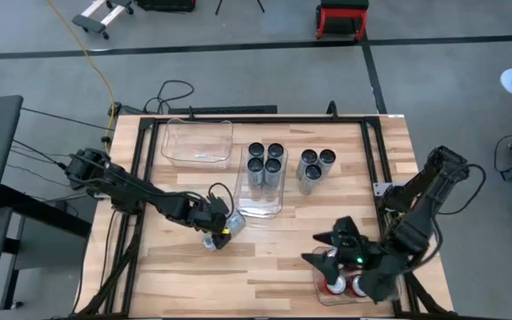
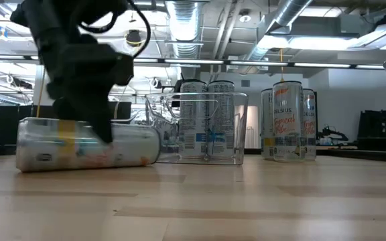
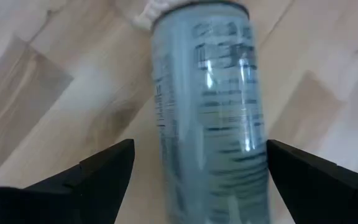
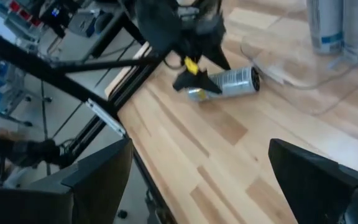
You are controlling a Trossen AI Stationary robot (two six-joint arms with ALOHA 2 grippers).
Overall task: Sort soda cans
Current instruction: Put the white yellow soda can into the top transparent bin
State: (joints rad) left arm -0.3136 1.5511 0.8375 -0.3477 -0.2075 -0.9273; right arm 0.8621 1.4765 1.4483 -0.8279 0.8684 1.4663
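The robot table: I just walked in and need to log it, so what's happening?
The left pincer, open, straddles a silver can lying on its side on the table, not yet gripped. Four dark cans stand in a clear bin; three silver cans stand loose beside it. The right pincer, open, hangs over the red cans at the near edge.

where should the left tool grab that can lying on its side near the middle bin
Grip the fallen can around the middle of its round body, coming down from above with a finger on each long side. It lies flat on the wood table, so its ends give no hold. The open left tool already straddles it; the middle bin beside it leaves little room.
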